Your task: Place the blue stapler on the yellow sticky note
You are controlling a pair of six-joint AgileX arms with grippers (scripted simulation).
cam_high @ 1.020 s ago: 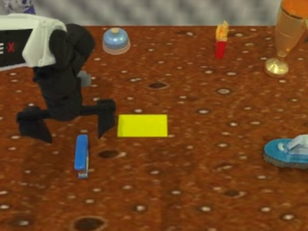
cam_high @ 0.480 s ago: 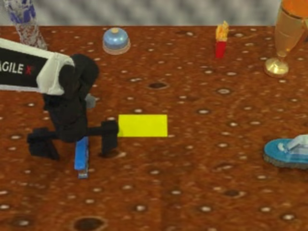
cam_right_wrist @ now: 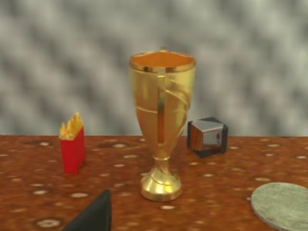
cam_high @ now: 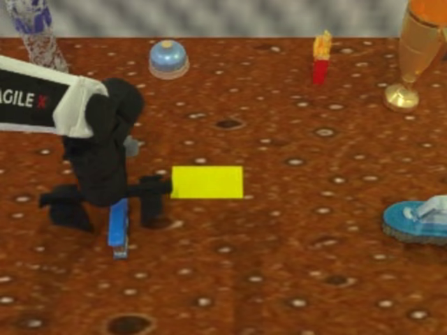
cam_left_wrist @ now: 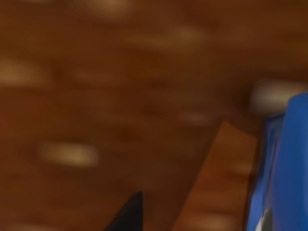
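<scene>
Since earlier frame: left gripper (cam_high: 108, 208) lowered over blue stapler (cam_high: 118, 230), fingers narrowing, straddling it, not yet clamped. Stapler on table, near yellow sticky note (cam_high: 207, 182). Lift, transfer, placement remain. Right arm parked.

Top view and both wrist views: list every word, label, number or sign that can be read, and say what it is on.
"AGILE X": white letters with a red X on the black panel of the left arm, cut off at the picture's edge in the top view.
No other text shows in any view.
</scene>
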